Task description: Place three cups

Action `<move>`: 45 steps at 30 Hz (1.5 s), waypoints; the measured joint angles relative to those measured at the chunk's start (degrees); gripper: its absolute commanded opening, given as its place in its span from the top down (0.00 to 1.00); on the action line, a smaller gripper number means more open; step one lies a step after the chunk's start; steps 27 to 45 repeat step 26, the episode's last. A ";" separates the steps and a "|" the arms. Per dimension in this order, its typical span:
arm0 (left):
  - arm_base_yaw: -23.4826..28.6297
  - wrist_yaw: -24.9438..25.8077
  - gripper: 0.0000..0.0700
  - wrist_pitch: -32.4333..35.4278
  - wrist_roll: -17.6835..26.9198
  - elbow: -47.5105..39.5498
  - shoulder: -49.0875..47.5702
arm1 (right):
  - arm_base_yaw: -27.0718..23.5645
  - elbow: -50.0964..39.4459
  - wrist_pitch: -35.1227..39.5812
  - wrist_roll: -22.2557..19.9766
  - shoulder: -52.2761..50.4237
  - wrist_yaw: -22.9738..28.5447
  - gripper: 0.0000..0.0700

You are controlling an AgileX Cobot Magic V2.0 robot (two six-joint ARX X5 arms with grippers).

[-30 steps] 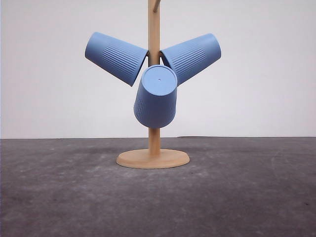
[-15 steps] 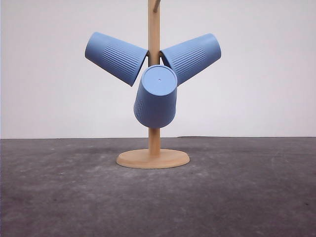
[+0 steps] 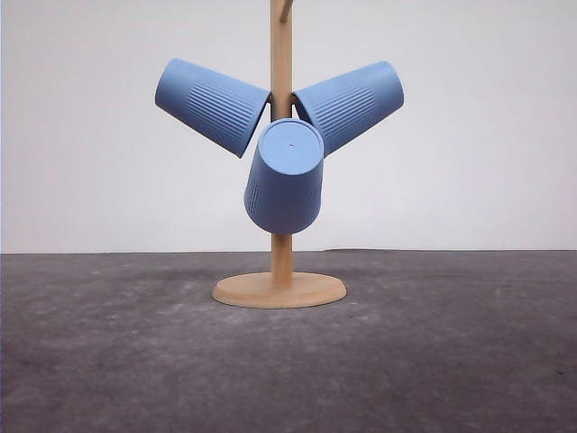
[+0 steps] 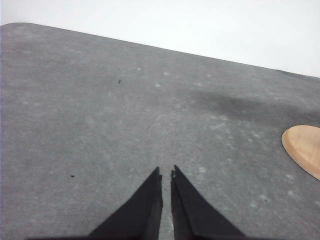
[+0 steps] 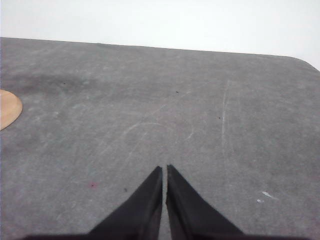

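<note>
So all three cups are hanging on the wooden rack (image 3: 281, 207) in the middle of the table (image 3: 108, 361), none on the surface itself. Going left to right: the left cup (image 3: 209, 105) sticks out up and to the left with its mouth at the post, the middle cup (image 3: 286, 178) points toward the camera with its flat base facing us and tipped up, and the right cup (image 3: 352, 104) angles up and to the right. Both arms sit low over bare table on either side of the rack. The left gripper (image 4: 166, 176) is pinched closed with nothing in it, and the rack's base (image 4: 305, 152) is just off to its right. The right gripper (image 5: 164, 170) is closed and empty too, with the base (image 5: 9, 107) off to its left. Looks like each arm is about equally far from the rack, so I'd guess left arm for the left cup, right arm for the right one, and either could take the middle.
</note>
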 measured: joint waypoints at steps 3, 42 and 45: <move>0.00 0.00 0.98 0.02 0.00 0.00 0.00 | 0.00 0.00 0.00 0.00 0.00 0.00 0.98; 0.00 0.00 0.98 0.02 0.00 0.00 0.00 | 0.00 0.00 0.00 0.00 0.00 0.00 0.98; 0.00 0.00 0.98 0.02 0.00 0.00 0.00 | 0.00 0.00 0.00 0.00 0.00 0.00 0.98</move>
